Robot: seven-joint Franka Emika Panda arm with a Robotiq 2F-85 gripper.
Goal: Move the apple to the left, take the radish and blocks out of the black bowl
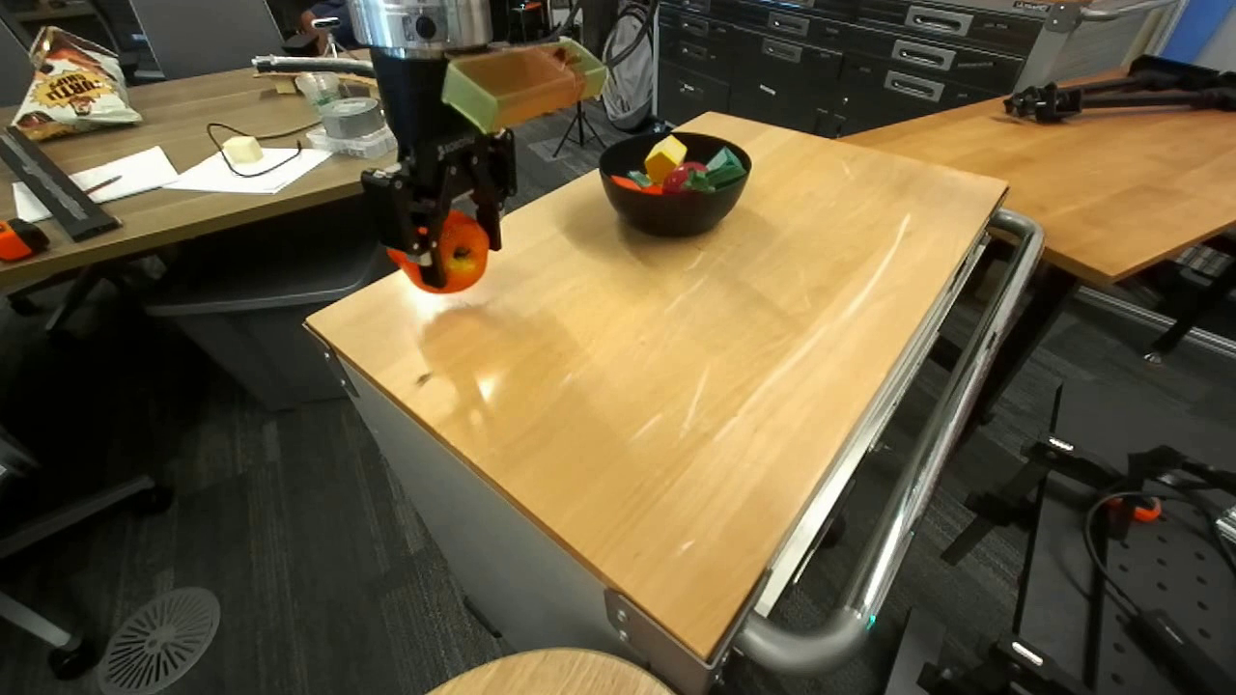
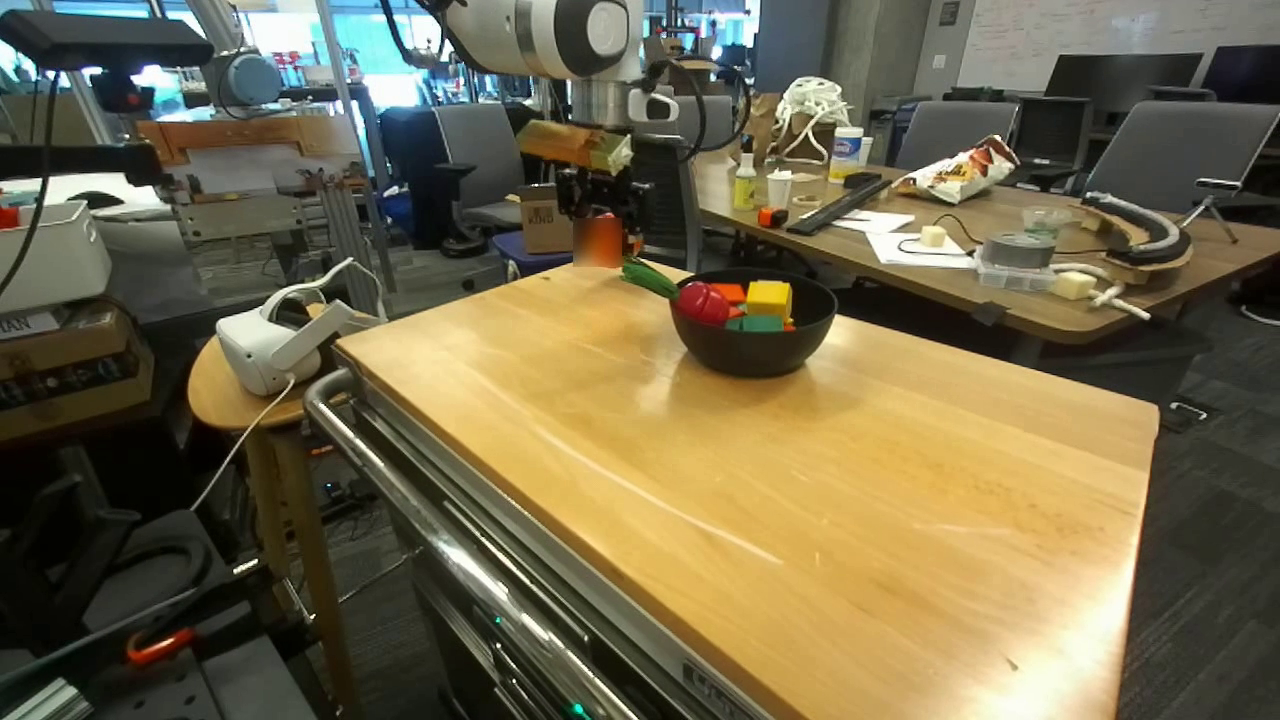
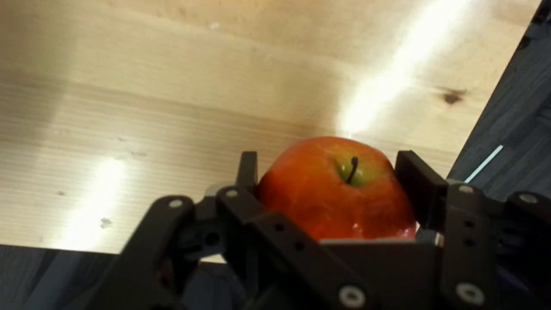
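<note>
Wrist view: apple, red-orange, lower right of centre, gripped by the tool; stem points to frame top, slightly right; visible outline broadest left to right.

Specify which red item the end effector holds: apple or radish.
The apple: it's the orange-red one clamped in the end effector. The radish is a pinker red and sits in the black bowl, apart from the end effector.

One apple, one black bowl
</note>
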